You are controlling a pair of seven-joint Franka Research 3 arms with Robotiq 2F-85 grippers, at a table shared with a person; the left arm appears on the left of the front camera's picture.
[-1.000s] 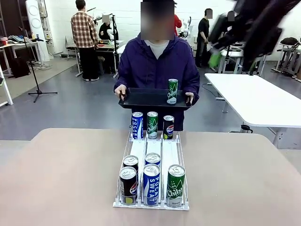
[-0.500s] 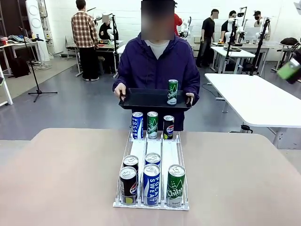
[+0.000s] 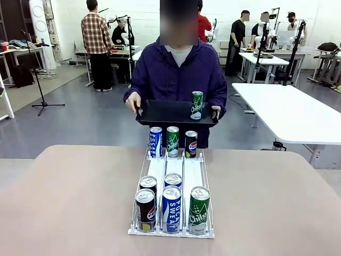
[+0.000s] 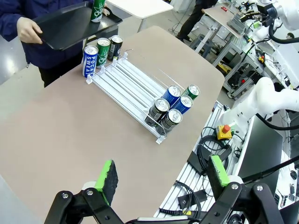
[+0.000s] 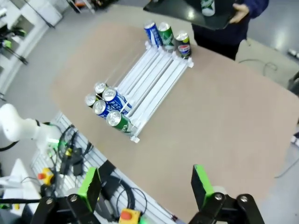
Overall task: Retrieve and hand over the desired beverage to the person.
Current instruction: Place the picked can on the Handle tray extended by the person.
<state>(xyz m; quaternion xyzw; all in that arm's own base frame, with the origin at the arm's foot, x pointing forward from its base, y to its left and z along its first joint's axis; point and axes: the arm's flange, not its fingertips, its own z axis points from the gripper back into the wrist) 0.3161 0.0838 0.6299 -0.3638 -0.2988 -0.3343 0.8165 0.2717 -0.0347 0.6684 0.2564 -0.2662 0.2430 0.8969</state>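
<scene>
While the person (image 3: 178, 74) stands at the far edge of the desk (image 3: 69, 202), a black tray (image 3: 160, 113) is held level in both hands, above the far end of the white rack (image 3: 184, 173). A white table (image 3: 293, 114) sits off to the right behind, a tripod stand (image 3: 40, 80) to the left, and other people are at benches farther back.

The left claw (image 4: 162, 172) hangs high over the desk, looking down on it, green pads spread wide and gripping nothing. The right claw (image 5: 145, 181) is likewise high, spread and empty.

A green can (image 3: 197, 105) stands upright on the tray near one hand (image 3: 214, 112). At the rack's far end stand a blue can (image 3: 155, 142), a green one (image 3: 172, 141) and a black one (image 3: 191, 144). At the near end are two black cans (image 3: 144, 209), two blue cans (image 3: 171, 209) and a single green can (image 3: 199, 209).
</scene>
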